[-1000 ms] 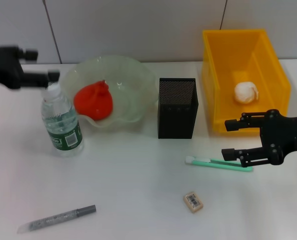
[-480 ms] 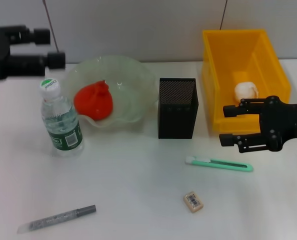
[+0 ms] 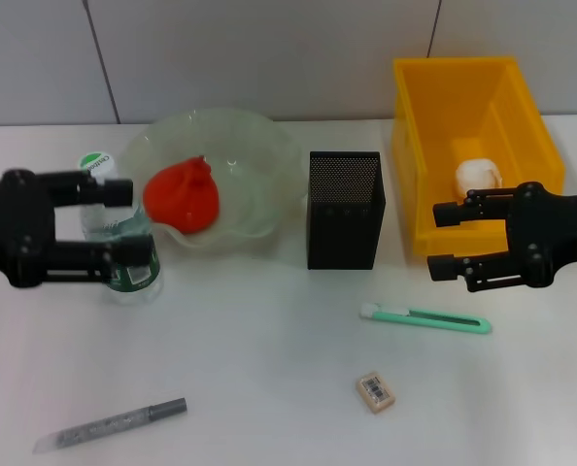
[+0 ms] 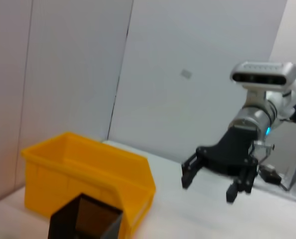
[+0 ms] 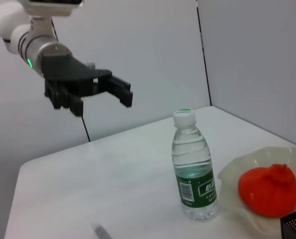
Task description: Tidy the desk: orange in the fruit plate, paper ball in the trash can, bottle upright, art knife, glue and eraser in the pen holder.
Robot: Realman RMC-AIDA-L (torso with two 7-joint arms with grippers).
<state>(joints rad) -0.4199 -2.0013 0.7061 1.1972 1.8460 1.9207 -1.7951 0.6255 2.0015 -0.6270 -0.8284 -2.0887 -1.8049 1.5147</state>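
Note:
The water bottle (image 3: 119,275) (image 5: 194,169) stands upright beside the fruit plate (image 3: 259,146), which holds the orange (image 3: 182,194) (image 5: 267,191). My left gripper (image 3: 123,221) (image 5: 127,94) is open and hangs in the air above the table, overlapping the bottle in the head view but apart from it in the right wrist view. The paper ball (image 3: 478,177) lies in the yellow bin (image 3: 473,97). My right gripper (image 3: 444,238) (image 4: 210,184) is open in front of the bin, above the green art knife (image 3: 429,318). The eraser (image 3: 375,389) and the grey glue pen (image 3: 109,424) lie on the table.
The black mesh pen holder (image 3: 345,209) (image 4: 85,219) stands between the plate and the bin (image 4: 88,164). The white table ends at a grey wall behind.
My left gripper has come from the far left corner toward me and now overlaps the bottle. The right gripper has shifted a little away from the knife, toward the bin.

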